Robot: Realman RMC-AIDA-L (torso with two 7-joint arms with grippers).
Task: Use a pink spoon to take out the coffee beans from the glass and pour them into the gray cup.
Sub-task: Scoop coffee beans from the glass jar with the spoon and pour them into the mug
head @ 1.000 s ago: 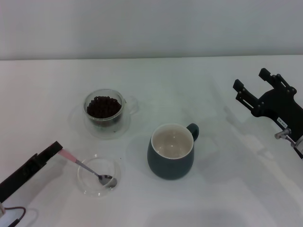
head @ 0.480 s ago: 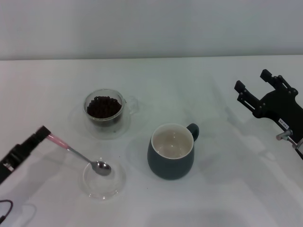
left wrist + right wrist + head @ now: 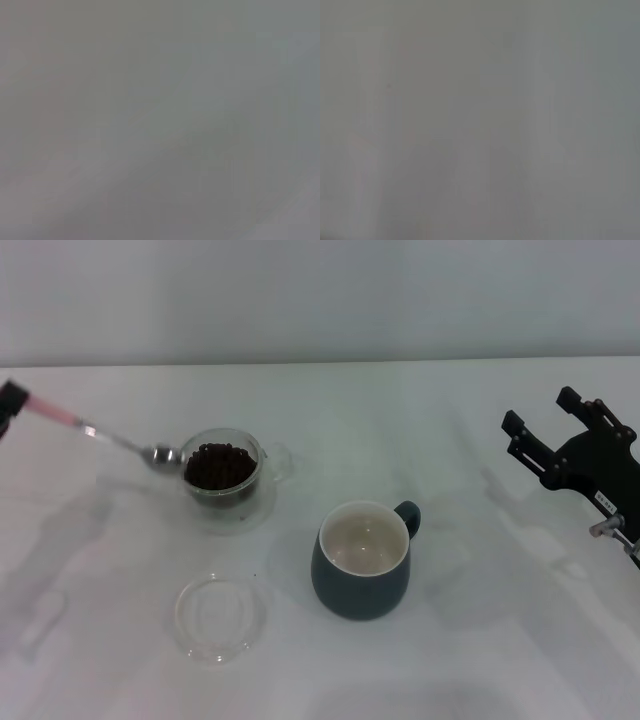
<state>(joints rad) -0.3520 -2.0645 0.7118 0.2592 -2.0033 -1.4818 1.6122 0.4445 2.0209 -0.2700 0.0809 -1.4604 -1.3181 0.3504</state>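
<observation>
In the head view my left gripper [image 3: 12, 400] is at the far left edge, shut on the pink handle of the pink spoon [image 3: 95, 433]. The spoon is in the air, its metal bowl just left of the rim of the glass [image 3: 222, 472]. The glass stands on its clear saucer and holds the dark coffee beans [image 3: 218, 466]. The gray cup [image 3: 363, 560], cream inside and empty, stands right of and nearer than the glass. My right gripper [image 3: 545, 430] is open and empty at the far right. Both wrist views show only flat grey.
A shallow clear round dish [image 3: 221, 615] lies empty on the white table [image 3: 450, 640], in front of the glass and left of the gray cup.
My left gripper has lifted the spoon out of the shallow dish and carried it up and back, so its bowl now sits at the left rim of the glass. The right arm has barely moved.
</observation>
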